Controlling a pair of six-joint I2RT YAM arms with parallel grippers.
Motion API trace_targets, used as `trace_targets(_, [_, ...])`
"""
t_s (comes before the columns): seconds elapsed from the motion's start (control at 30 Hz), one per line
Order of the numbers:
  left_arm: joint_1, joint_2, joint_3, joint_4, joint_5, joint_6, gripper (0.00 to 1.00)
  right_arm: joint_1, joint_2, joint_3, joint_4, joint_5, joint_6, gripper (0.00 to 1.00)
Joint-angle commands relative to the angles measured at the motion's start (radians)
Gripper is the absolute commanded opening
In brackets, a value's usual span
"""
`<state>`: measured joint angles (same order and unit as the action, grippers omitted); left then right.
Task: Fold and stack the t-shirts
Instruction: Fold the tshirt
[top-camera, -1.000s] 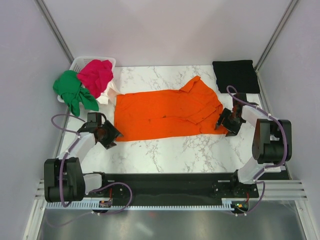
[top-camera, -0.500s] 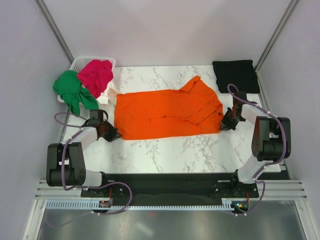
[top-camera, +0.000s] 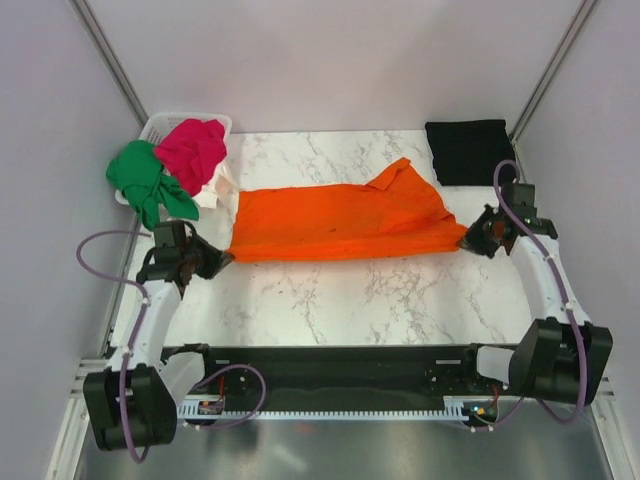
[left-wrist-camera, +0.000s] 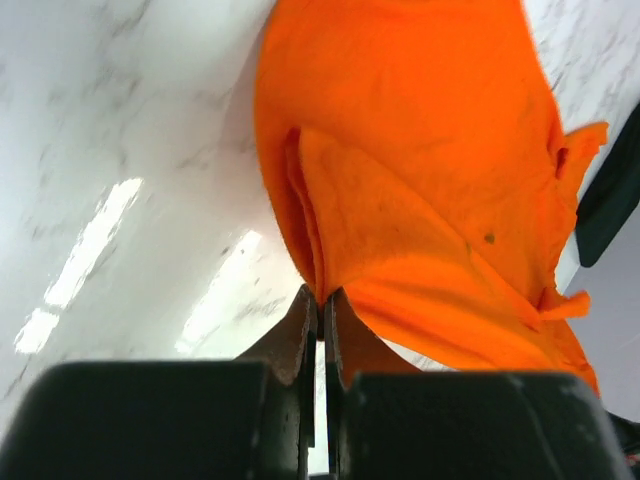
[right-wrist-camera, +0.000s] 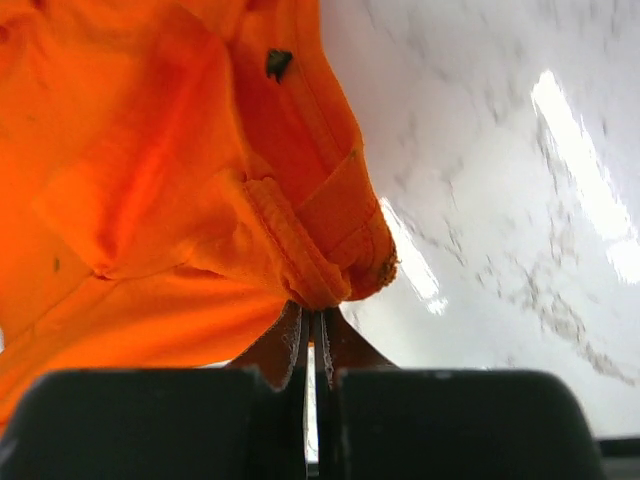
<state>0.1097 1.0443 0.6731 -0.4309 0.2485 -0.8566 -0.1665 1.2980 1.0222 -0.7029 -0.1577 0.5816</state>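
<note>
The orange t-shirt (top-camera: 340, 222) hangs stretched across the middle of the marble table, raised at both near corners. My left gripper (top-camera: 218, 258) is shut on its near left corner; the left wrist view has the orange cloth (left-wrist-camera: 420, 200) pinched between the fingertips (left-wrist-camera: 303, 318). My right gripper (top-camera: 466, 241) is shut on the near right corner, where the bunched hem (right-wrist-camera: 320, 270) sits in the closed jaws. A folded black t-shirt (top-camera: 472, 150) lies at the back right. Green (top-camera: 145, 180) and magenta-red (top-camera: 192, 150) t-shirts are heaped at the back left, with a bit of white cloth (top-camera: 215, 185) under them.
A white plastic basket (top-camera: 160, 127) stands at the back left under the heap of shirts. Grey walls close in both sides and the back. The black arm-mount rail (top-camera: 330, 365) runs along the table's near edge.
Both grippers closed on the orange shirt's near corners, then lifted and moved outward, pulling the shirt taut so its near edge rose off the table.
</note>
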Motion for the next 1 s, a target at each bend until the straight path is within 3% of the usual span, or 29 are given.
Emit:
trace_targets(0.0, [0.012, -0.102, -0.107, -0.118, 0.017, -0.074, 0.02, -0.004, -0.061, -0.157, -0.087, -0.011, 0.038, 0.00])
trace_targets(0.1, [0.013, -0.219, -0.194, -0.187, 0.049, -0.122, 0.02, -0.008, -0.150, -0.275, -0.098, -0.051, 0.075, 0.03])
trace_targets(0.2, [0.005, -0.340, -0.257, -0.236, 0.089, -0.154, 0.05, -0.008, -0.264, -0.339, -0.138, -0.065, 0.098, 0.22])
trace_targets(0.23, [0.004, -0.369, -0.253, -0.239, 0.116, -0.162, 0.07, -0.008, -0.293, -0.346, -0.148, -0.062, 0.100, 0.30])
trace_targets(0.27, [0.002, -0.422, -0.245, -0.287, 0.114, -0.171, 0.16, -0.008, -0.345, -0.346, -0.167, -0.057, 0.103, 0.54])
trace_targets(0.37, [0.004, -0.435, -0.207, -0.359, 0.104, -0.141, 0.44, -0.008, -0.435, -0.330, -0.222, -0.058, 0.104, 0.79])
trace_targets(0.47, [0.004, -0.408, -0.172, -0.377, 0.101, -0.099, 0.59, -0.005, -0.483, -0.292, -0.228, -0.088, 0.089, 0.82])
trace_targets(0.63, [0.004, -0.365, -0.006, -0.390, 0.068, 0.013, 0.61, 0.027, -0.422, -0.191, -0.121, -0.146, 0.070, 0.82])
trace_targets(0.8, [0.004, -0.285, 0.153, -0.394, -0.066, 0.167, 0.60, 0.203, -0.098, 0.076, 0.008, -0.112, 0.067, 0.82])
trace_targets(0.83, [0.004, -0.276, 0.169, -0.396, -0.077, 0.198, 0.59, 0.219, 0.031, 0.123, 0.011, -0.105, 0.052, 0.82])
trace_targets(0.97, [0.002, -0.291, 0.192, -0.384, -0.127, 0.287, 0.56, 0.242, 0.300, 0.370, 0.034, -0.068, -0.017, 0.81])
